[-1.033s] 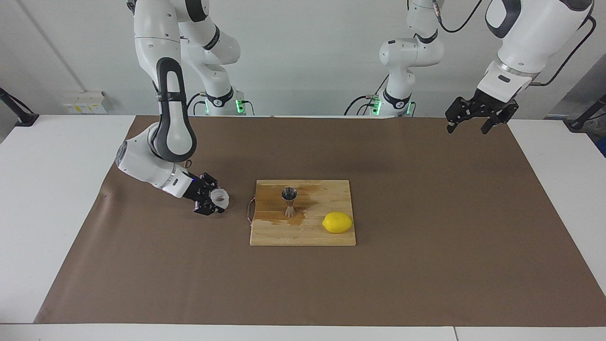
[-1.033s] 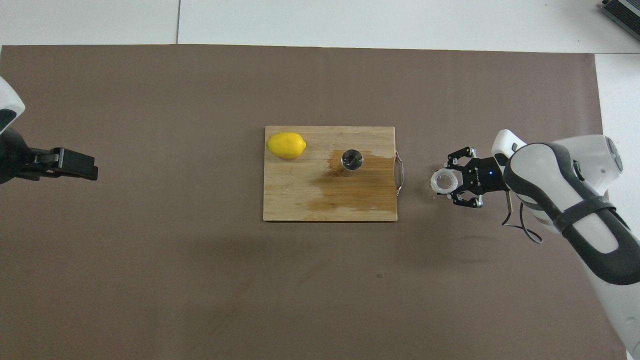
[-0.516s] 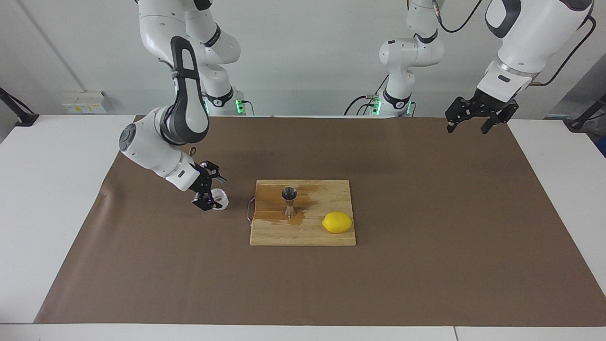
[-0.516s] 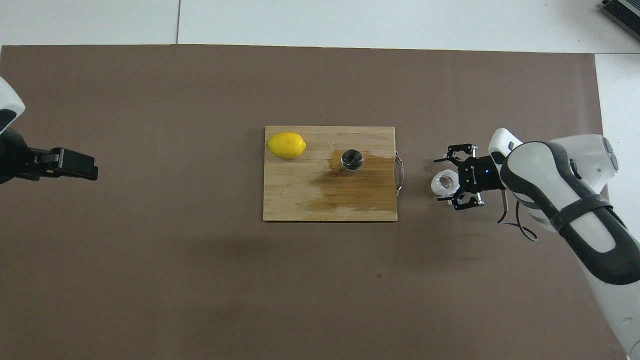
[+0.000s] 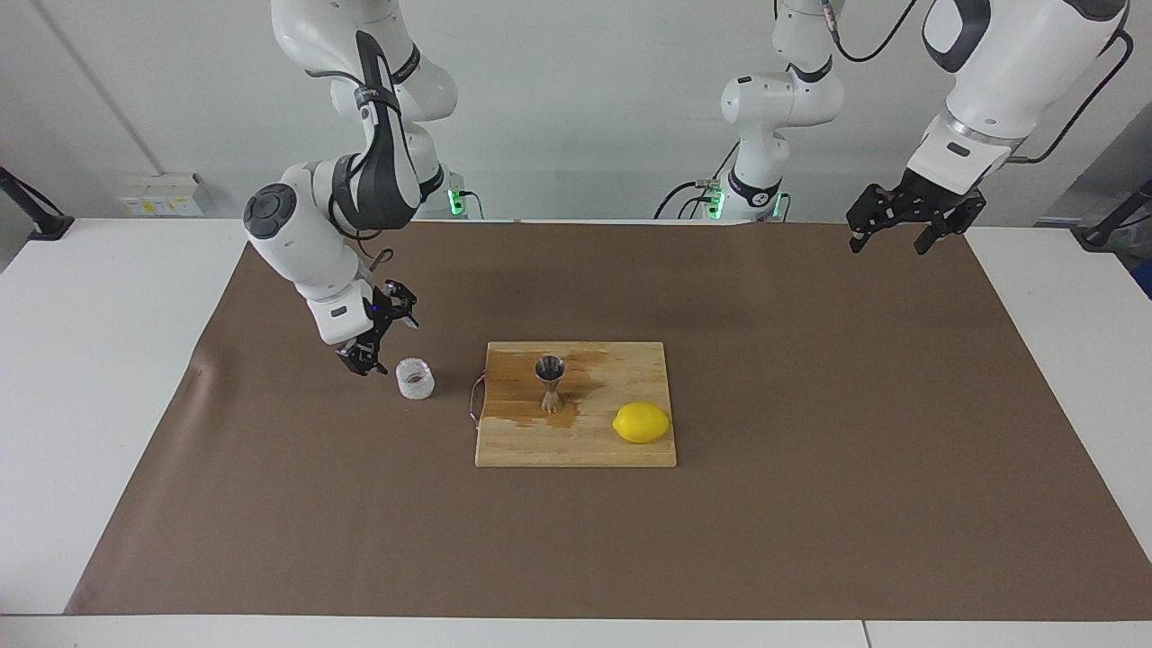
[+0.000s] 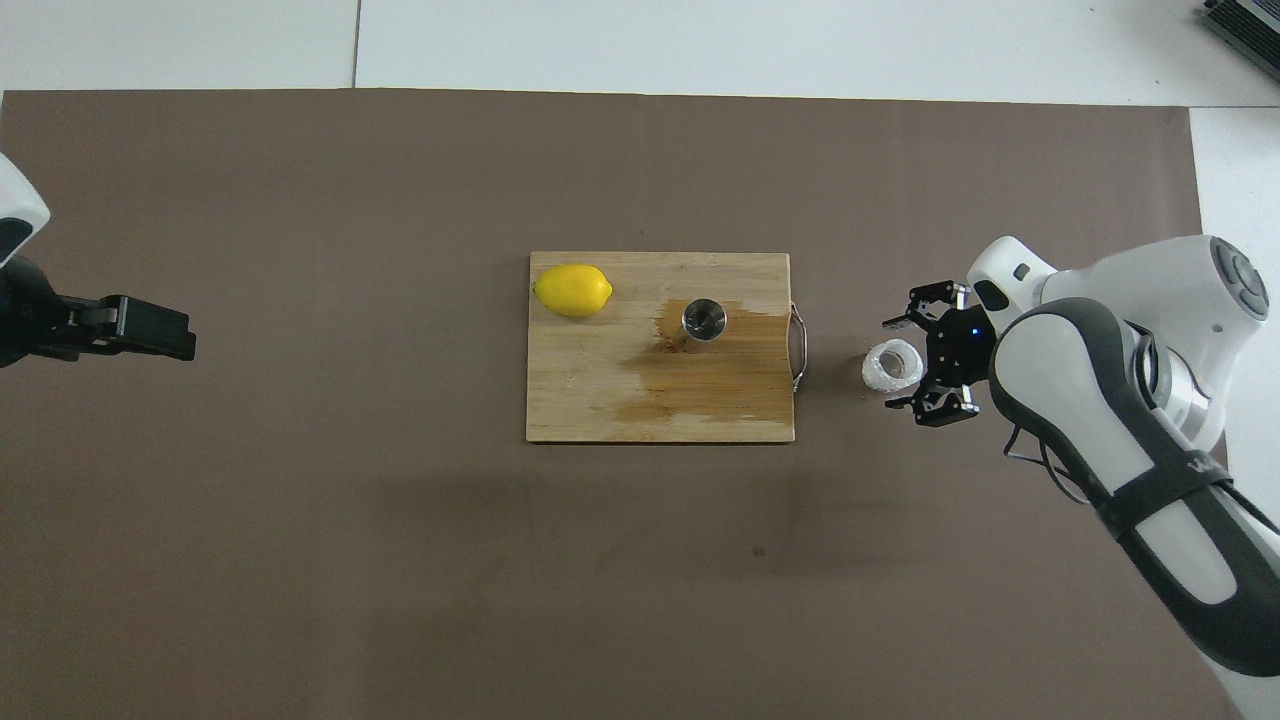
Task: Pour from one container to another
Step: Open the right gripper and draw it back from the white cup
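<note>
From my station I count one small squat clear cup with textured whitish walls [image 5: 415, 378], one shiny steel hourglass-shaped jigger [image 5: 550, 383], one yellow lemon [image 5: 642, 422], one pale wooden cutting board [image 5: 576, 445] and two arms.

In the facing view the cup stands upright on the brown paper table cover [image 5: 810, 504], left of centre, just beside the board's metal loop handle [image 5: 476, 400] but apart from it. In the overhead view the same cup [image 6: 892, 365] sits right of centre. The jigger stands upright on the board near the frame's centre, inside a dark wet stain [image 6: 700, 385] that spreads over the handle end of the board. The lemon lies on the same board, lower right of the jigger in the facing view, well clear of the stain.

The right gripper [image 5: 380, 339] hangs over the cover just upper left of the cup in the facing view, its fingers spread apart and empty, not touching the cup. The left gripper [image 5: 889, 236] waits in the upper right of that view, high over the cover's edge, fingers spread and holding nothing.

I see nothing on the cover between the cup and the board except the handle. A white socket strip [image 5: 162, 193] sits against the wall at the upper left.
</note>
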### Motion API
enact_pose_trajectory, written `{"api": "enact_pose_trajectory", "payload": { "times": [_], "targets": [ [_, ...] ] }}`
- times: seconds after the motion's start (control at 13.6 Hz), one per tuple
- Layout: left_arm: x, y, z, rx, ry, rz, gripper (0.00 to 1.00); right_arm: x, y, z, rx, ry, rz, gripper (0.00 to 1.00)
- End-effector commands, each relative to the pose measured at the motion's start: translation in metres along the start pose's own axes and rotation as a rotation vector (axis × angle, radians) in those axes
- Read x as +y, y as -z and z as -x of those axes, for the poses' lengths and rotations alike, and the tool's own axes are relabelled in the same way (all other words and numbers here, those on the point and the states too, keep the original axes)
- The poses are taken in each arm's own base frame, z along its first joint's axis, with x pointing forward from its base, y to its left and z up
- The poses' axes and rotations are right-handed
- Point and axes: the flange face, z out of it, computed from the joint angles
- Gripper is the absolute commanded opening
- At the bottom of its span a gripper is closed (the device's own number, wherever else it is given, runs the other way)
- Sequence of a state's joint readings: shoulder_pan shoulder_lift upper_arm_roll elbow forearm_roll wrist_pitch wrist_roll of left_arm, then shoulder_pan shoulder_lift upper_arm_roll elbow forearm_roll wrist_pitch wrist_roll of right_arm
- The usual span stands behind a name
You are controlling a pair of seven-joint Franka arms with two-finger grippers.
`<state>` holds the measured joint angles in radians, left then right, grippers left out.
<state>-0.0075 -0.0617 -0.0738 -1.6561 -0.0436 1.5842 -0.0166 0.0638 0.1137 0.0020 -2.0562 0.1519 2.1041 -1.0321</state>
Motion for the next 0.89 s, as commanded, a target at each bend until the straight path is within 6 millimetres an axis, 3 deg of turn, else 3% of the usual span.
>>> {"api": "enact_pose_trajectory", "payload": {
  "times": [0.0,0.37,0.59,0.74,0.81],
  "targets": [
    [-0.003,0.0,0.008,0.001,0.002,0.008,1.0,-0.007,0.012,0.001,-0.115,-0.219,0.044,1.0],
    [-0.003,0.0,0.008,0.001,0.002,0.008,1.0,-0.005,0.051,0.01,-0.209,-0.696,0.083,1.0],
    [-0.002,0.001,0.009,0.003,0.002,0.008,1.0,0.003,0.123,0.006,-0.165,-0.99,0.102,1.0],
    [-0.003,0.0,0.008,0.001,0.002,0.008,1.0,0.008,0.176,0.007,-0.108,-1.049,0.12,1.0],
    [-0.003,0.0,0.008,0.001,0.002,0.008,1.0,0.016,0.206,0.018,-0.058,-1.076,0.145,1.0]
  ]
}}
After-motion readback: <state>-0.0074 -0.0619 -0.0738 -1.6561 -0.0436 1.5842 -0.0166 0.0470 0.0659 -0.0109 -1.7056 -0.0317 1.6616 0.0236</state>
